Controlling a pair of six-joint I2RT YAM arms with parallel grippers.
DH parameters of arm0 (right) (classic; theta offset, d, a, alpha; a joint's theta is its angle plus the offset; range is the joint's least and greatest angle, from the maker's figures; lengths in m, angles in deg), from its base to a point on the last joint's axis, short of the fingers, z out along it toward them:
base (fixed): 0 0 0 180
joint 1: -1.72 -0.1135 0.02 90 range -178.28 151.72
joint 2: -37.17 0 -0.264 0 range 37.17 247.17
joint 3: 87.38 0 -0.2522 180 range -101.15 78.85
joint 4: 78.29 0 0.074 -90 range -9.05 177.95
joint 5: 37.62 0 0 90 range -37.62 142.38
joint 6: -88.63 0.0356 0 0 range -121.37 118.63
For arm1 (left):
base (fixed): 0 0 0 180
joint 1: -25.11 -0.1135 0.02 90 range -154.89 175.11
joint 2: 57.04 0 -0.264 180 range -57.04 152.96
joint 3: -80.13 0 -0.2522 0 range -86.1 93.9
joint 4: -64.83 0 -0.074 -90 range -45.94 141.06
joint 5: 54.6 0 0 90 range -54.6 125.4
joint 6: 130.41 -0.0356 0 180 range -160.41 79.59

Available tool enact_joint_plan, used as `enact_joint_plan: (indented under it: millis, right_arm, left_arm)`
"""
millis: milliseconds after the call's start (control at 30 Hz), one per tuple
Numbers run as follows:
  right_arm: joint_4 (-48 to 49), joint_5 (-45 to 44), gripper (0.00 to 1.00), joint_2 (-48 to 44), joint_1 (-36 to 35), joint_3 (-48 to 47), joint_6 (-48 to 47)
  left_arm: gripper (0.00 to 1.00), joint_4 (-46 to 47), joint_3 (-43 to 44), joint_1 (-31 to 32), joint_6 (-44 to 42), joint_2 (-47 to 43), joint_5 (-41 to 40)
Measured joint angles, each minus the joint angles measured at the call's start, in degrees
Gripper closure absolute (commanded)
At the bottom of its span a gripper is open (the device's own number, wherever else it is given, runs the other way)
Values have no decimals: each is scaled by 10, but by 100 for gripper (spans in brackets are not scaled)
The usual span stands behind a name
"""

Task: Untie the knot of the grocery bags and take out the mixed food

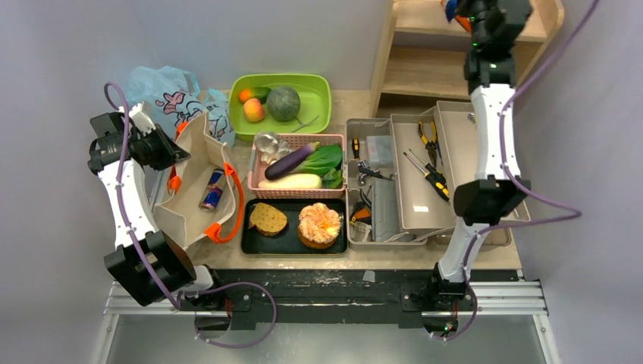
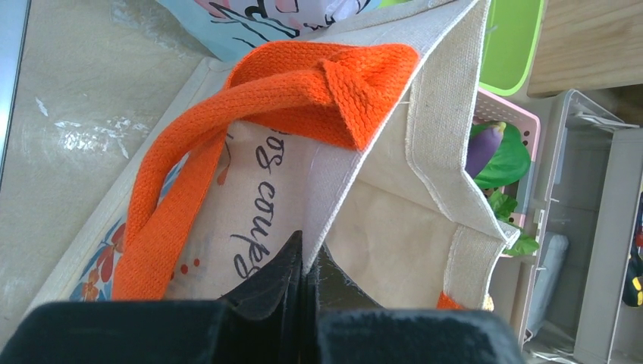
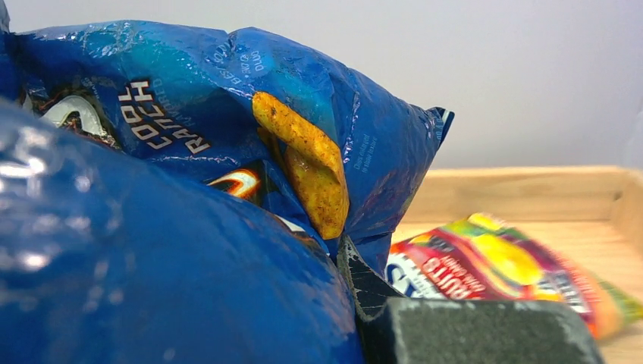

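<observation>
- From the top view, we see the left gripper (image 1: 176, 154) clenched on the upper rim of the canvas tote (image 1: 189, 208), which stands open at the table's left side.
- A drink can (image 1: 213, 189) lies inside the tote. The light-blue plastic bag (image 1: 168, 91) sits just behind the tote; we cannot tell from here whether its handles are tied.
- The green basin (image 1: 318, 102) holds an orange (image 1: 245, 95), a peach (image 1: 254, 111) and a melon (image 1: 283, 103).
- The pink basket (image 1: 334, 140) in front of it holds the eggplant (image 1: 292, 161), the radish (image 1: 292, 181) and the leafy greens (image 1: 324, 159).
- On the black tray (image 1: 292, 241) the pastry (image 1: 319, 224) sits beside a bread slice (image 1: 268, 218). An open toolbox (image 1: 409, 182) lies to the right.
- The right gripper (image 1: 464, 14) is up at the wooden shelf (image 1: 425, 72), with a bit of the blue snack pack (image 1: 450, 9) showing at it.
- In the left wrist view, the left gripper (image 2: 305, 262) has its jaws pressed together on the tote's (image 2: 394, 227) fabric wall, below the orange handle (image 2: 288, 83). The eggplant (image 2: 483, 148) shows past the rim.
- In the right wrist view, we see the right gripper (image 3: 345, 262) grasping the blue snack pack (image 3: 189, 114), which fills most of the frame. One finger (image 3: 368, 284) shows and the other is hidden.
- An orange snack packet (image 3: 493, 265) lies on the shelf (image 3: 531, 189) behind it.
</observation>
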Motion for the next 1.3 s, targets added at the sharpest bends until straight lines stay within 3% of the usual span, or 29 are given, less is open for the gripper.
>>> enact_joint_plan:
  millis: [67, 100, 167, 233, 333, 500, 800, 967, 1133, 1300]
  right_arm:
    - [7, -29, 95, 39, -23, -10, -20]
    - [9, -43, 85, 62, -34, -20, -34]
    - [31, -65, 53, 103, -53, -41, -66]
    - [47, -75, 34, 120, -66, -46, -92]
    - [48, -77, 17, 118, -77, -40, -116]
    - [46, -41, 1, 80, -75, -3, -131]
    - [23, 76, 2, -57, -73, 119, -135]
    - [-28, 180, 10, -118, -94, 142, -116]
    - [-49, 246, 27, -169, -189, 251, -113]
    - [-72, 277, 39, -137, -311, 313, -135]
  left_arm:
    - [100, 6, -2, 0, 4, -1, 0]
    - [100, 10, -5, 0, 7, -3, 0]
    - [100, 13, -11, 0, 10, -7, 0]
    - [100, 16, -16, 0, 14, -10, 0]
    - [100, 18, -16, 0, 15, -13, 0]
    - [100, 19, -16, 0, 17, -14, 0]
    - [100, 20, -21, 0, 17, -17, 0]
    - [100, 18, -21, 0, 8, -23, 12]
    - [100, 10, -21, 7, 2, -41, 45]
    - [100, 0, -21, 13, 2, -63, 66]
